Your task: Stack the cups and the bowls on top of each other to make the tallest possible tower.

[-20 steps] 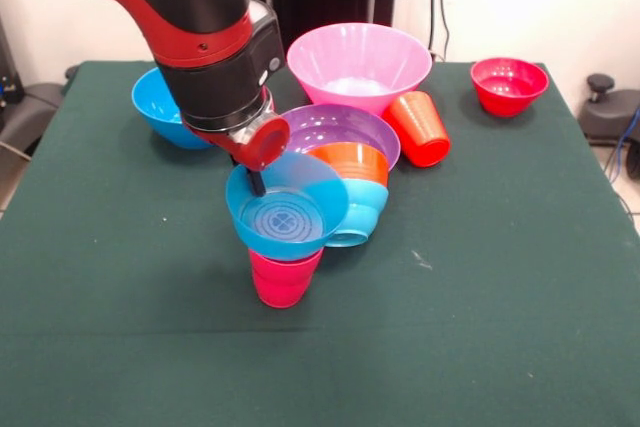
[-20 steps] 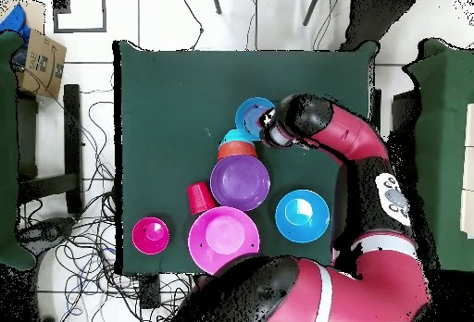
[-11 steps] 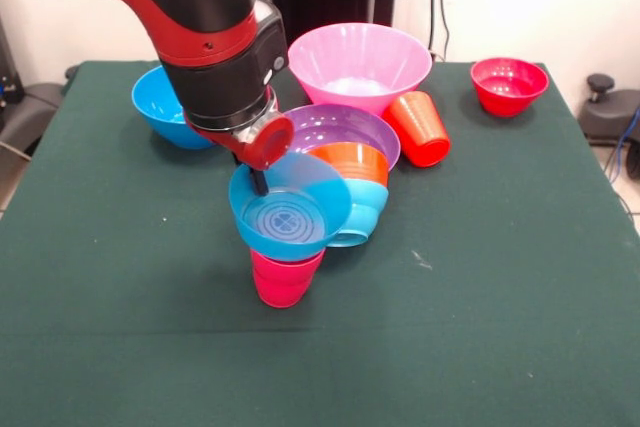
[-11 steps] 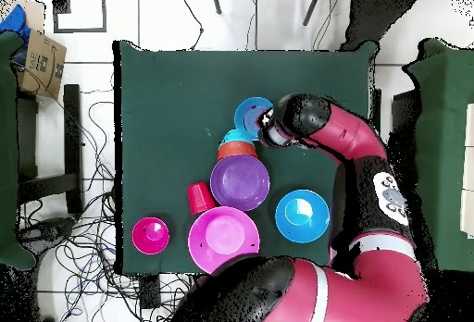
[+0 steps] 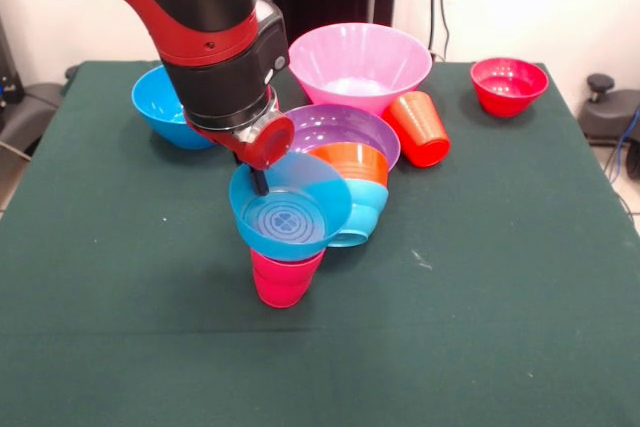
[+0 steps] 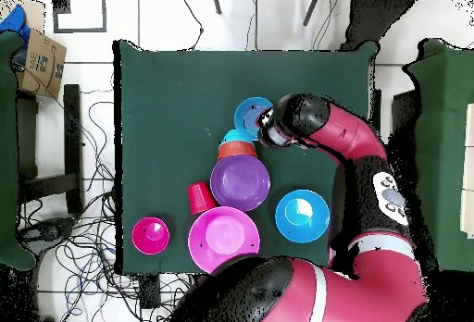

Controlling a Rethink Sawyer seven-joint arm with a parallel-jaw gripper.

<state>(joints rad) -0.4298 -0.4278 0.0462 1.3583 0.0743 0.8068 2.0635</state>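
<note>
Bowls and cups sat scattered over the green table [image 5: 520,287]. Near its centre in the front view, a small blue bowl [image 5: 292,209] rested tilted on top of the upright pinkish-red cup [image 5: 283,277], its inside turned toward the camera. The gripper [image 5: 258,183] came down at the bowl's 10 o'clock rim, one dark finger [image 5: 259,185] showing inside the rim; whether it was pinching the rim could not be told. Touching the blue bowl at its 3 o'clock stood the small orange bowl [image 5: 352,161] nested in the light-blue bowl [image 5: 360,209]. Just behind those, at 12 o'clock, lay the wide purple bowl [image 5: 335,127], and beyond it the large pink bowl [image 5: 358,62]. The orange-red cup [image 5: 420,129] lay tipped on its side at the pink bowl's 4 o'clock. The small red bowl [image 5: 508,84] stood well apart at the table's 1 o'clock corner, and the deep blue bowl [image 5: 162,109] at 11 o'clock, partly hidden behind the arm [image 5: 190,7].
</note>
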